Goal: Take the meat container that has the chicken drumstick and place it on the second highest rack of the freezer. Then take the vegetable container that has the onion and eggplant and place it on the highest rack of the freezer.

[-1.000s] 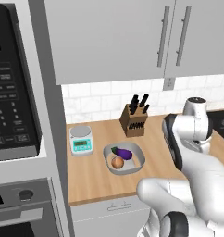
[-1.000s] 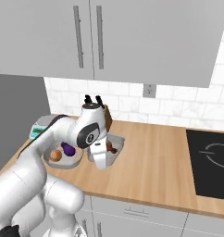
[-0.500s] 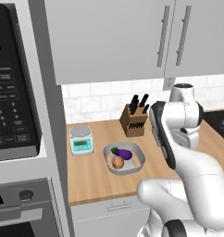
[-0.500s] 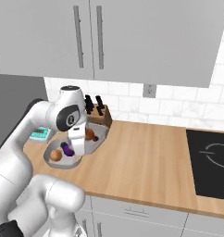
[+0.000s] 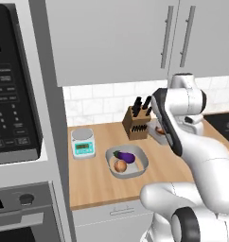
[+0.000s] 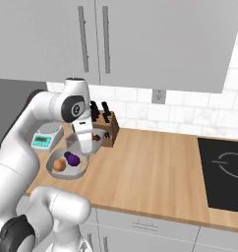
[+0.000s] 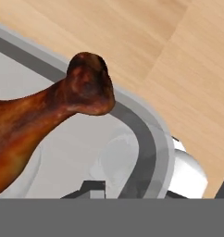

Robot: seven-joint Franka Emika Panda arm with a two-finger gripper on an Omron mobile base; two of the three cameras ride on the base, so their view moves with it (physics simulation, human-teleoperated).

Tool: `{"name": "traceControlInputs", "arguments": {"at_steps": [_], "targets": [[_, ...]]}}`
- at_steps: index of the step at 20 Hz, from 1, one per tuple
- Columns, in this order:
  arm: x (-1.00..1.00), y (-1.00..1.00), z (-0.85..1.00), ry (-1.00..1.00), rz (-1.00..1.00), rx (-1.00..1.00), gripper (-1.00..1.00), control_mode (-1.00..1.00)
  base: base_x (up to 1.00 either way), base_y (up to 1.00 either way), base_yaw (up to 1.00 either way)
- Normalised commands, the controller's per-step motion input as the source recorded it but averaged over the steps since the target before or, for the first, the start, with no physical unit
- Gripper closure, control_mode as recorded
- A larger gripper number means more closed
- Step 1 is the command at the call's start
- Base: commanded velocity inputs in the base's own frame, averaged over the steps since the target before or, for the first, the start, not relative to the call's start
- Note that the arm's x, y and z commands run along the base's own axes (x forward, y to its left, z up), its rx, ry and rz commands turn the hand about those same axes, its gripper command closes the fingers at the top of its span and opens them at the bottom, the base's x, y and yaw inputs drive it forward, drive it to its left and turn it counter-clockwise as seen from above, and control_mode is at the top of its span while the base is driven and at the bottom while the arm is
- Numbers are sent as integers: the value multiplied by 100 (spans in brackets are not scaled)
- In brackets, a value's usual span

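The meat container (image 7: 151, 139) with the chicken drumstick (image 7: 44, 115) sits in my gripper (image 6: 86, 145), clear of the wooden counter (image 6: 155, 167). In the hand view its grey rim runs between my finger tips, one dark tip (image 7: 88, 190) inside the wall and the other at the lower right corner outside it; my jaws are clamped on that rim. The drumstick lies inside, its knobbed end pointing toward the rim.

From the right base view, the held container hangs just in front of the knife block (image 6: 107, 133) and above the far edge of the vegetable container (image 6: 67, 165). Whether the two containers touch I cannot tell.

The vegetable container rests on the counter with the onion (image 5: 119, 166) and the eggplant (image 5: 126, 157) side by side in it. A kitchen scale (image 5: 83, 142) stands to its left, near the tiled wall. The knife block (image 5: 137, 122) stands behind it, against the wall. In the left base view my arm hides most of the held container.

The cooktop (image 6: 224, 172) lies well apart at the right end of the counter.
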Motion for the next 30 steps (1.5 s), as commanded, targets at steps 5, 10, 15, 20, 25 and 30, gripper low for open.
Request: {"name": "traceControlInputs", "arguments": {"at_steps": [5, 10, 15, 20, 25, 30], "targets": [[-11, 40, -10, -2, 7, 0, 100, -100, 0, 0, 0], [-8, 15, -2, -9, -3, 0, 100, -100, 0, 0, 0], [-12, -2, 0, -7, 0, 0, 100, -100, 0, 0, 0], [-1, 0, 0, 0, 0, 0, 100, 100, 0, 0, 0], [0, 0, 0, 0, 0, 0, 100, 100, -78, 0, 26], [0, 0, 0, 0, 0, 0, 100, 100, -85, -11, 83]]}}
